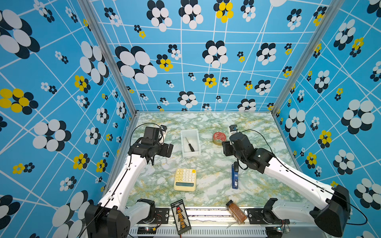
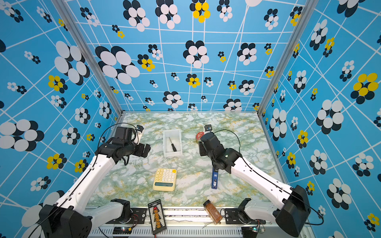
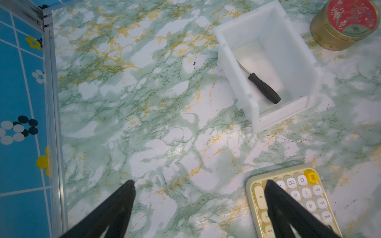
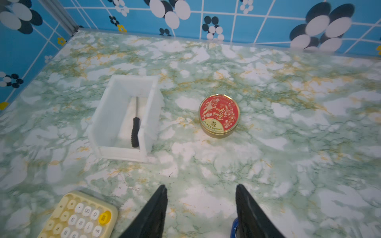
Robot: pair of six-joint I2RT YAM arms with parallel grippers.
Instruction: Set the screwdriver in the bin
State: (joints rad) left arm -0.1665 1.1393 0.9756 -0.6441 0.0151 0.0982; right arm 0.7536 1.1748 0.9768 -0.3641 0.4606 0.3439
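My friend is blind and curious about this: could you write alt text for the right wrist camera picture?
The screwdriver lies inside the white bin on a green marbled table. A red-lidded tin stands apart beside the bin, and a yellow calculator lies nearer the camera. The open, empty hand hovers over bare table.

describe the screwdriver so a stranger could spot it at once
On the green marbled tabletop, find the small white rectangular plastic bin toward the back. Inside lies a slim screwdriver with black handle and thin grey shaft, unlike the thicker blue-and-black tool lying outside.
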